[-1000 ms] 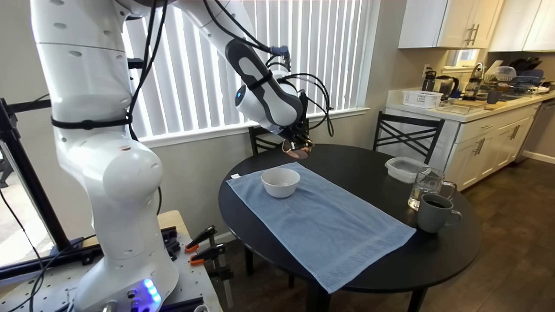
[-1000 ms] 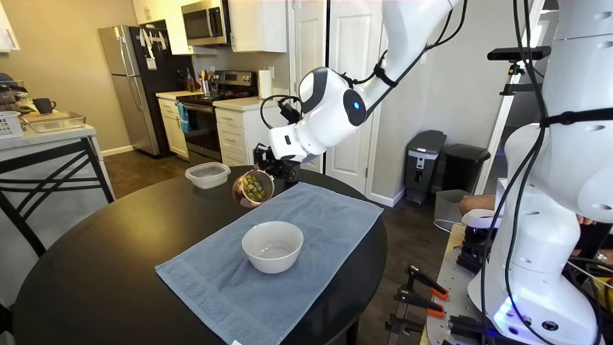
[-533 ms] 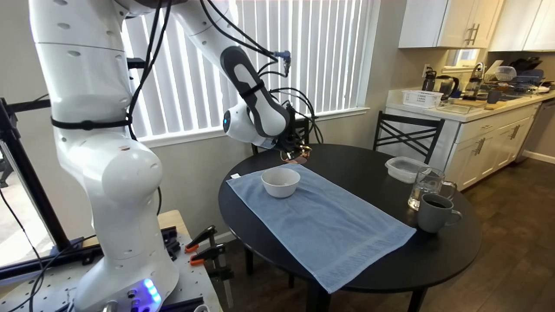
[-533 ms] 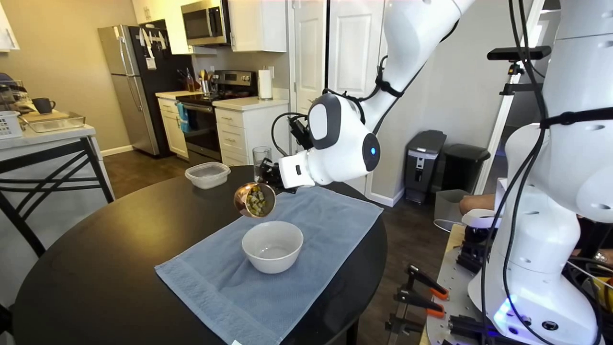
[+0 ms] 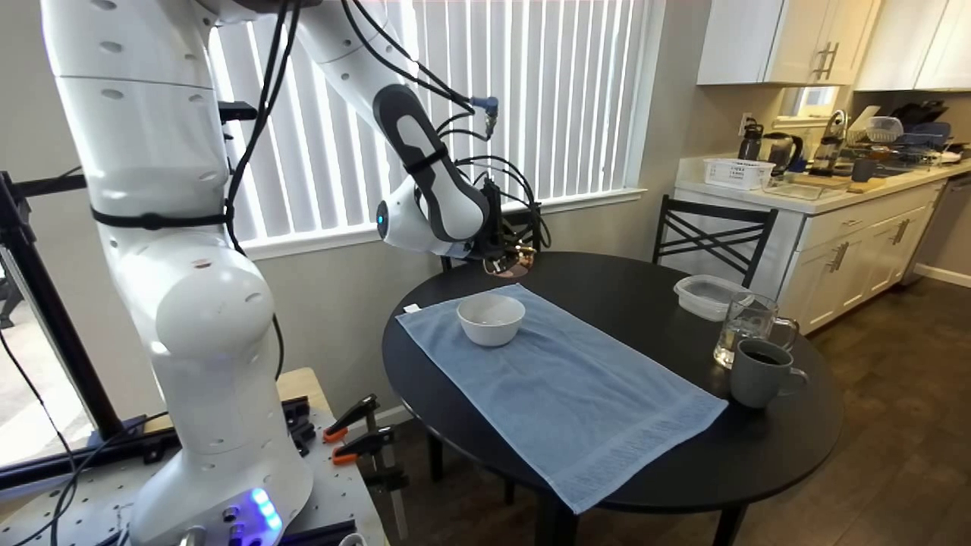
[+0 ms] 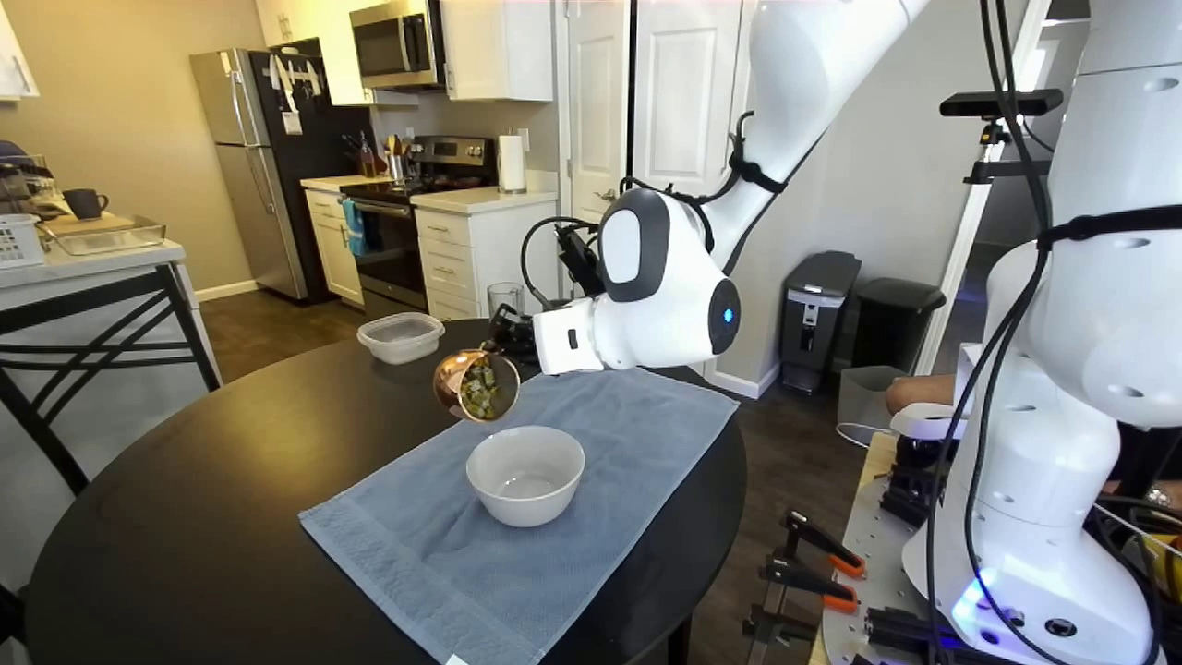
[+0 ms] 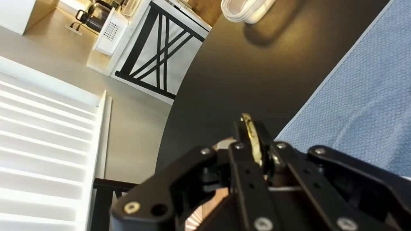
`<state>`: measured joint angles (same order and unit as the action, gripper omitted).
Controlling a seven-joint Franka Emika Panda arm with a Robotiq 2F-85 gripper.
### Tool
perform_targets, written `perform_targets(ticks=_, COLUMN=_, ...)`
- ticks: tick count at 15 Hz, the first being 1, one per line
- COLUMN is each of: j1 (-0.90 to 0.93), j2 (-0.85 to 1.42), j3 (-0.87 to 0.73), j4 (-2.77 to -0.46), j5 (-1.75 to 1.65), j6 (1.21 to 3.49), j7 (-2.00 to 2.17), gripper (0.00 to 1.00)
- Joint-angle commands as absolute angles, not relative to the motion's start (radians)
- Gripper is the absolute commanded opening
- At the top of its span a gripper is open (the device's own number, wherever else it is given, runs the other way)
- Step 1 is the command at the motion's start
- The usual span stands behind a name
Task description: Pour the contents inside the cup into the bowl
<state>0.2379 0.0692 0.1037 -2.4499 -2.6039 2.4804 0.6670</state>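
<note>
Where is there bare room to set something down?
Bare: dark tabletop between blue towel and plastic container; the towel from white bowl toward grey mug. Crowded: where that mug, glass mug and container cluster, and near the bowl, where the copper cup hangs tilted.

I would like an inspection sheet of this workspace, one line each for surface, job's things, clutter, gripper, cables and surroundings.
Surface: round black table, blue towel spread on it
Job's things: copper cup tilted in the air, greenish pieces inside; white bowl upright on the towel
Clutter: plastic container, glass mug, grey mug, on the table
Gripper: clamped on the cup's gold-coloured handle
Cables: black, strapped along the arm
Surroundings: black chairs, vertical blinds, kitchen cabinets
</note>
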Motion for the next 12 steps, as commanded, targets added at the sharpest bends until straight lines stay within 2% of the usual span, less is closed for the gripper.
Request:
perform_targets(ticks=1, j1=0.201, j2=0.008, j3=0.140, j4=-2.499, j5=-2.600, j6=2.411, j7=0.648, gripper=0.04)
perform_targets(ticks=12, j1=0.197, j2=-0.089, j3=0.150, j4=-2.594, j5=-2.602, j6=2.195, j7=0.586, gripper=0.04)
